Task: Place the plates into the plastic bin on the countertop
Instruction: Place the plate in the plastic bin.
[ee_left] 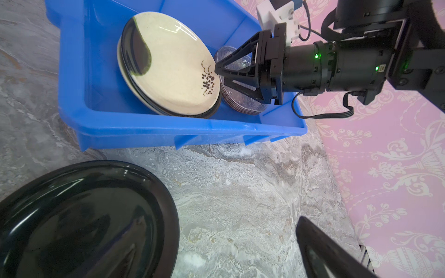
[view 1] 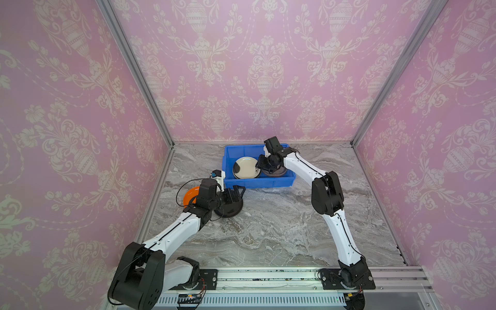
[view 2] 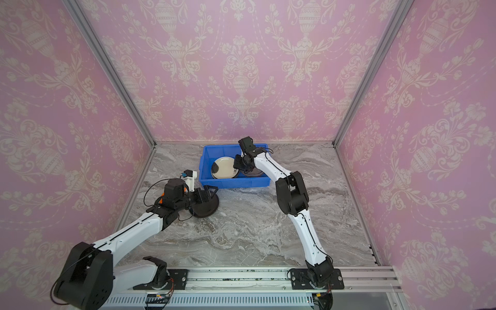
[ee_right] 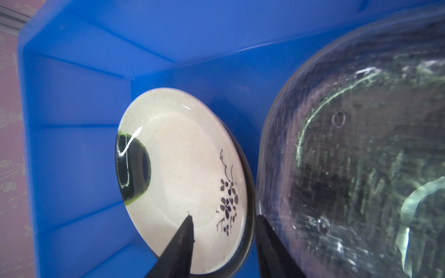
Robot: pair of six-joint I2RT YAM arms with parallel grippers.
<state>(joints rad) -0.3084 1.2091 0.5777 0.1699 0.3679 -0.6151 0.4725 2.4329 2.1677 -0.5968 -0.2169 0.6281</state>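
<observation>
Black plate (ee_left: 84,216) under the wide-open left claw (view 1: 237,197) and an orange plate (view 1: 191,194) await binning, while the right claw (ee_left: 216,71) straddles a cream plate (ee_left: 168,65) in the bin (ee_left: 144,132), grip unclear.

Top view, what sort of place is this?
Likely a mock kitchen booth for robot testing: pink damask wallpaper panels in aluminium framing, a grey marble-patterned countertop, and two white-and-black robot arms on a rail.

Glossy black plate (ee_left: 84,216), glazed cream plate (ee_left: 168,65), bubbly textured glass plate (ee_right: 361,156), smooth blue plastic bin (ee_left: 144,130), marble-look countertop (ee_left: 240,192).
</observation>
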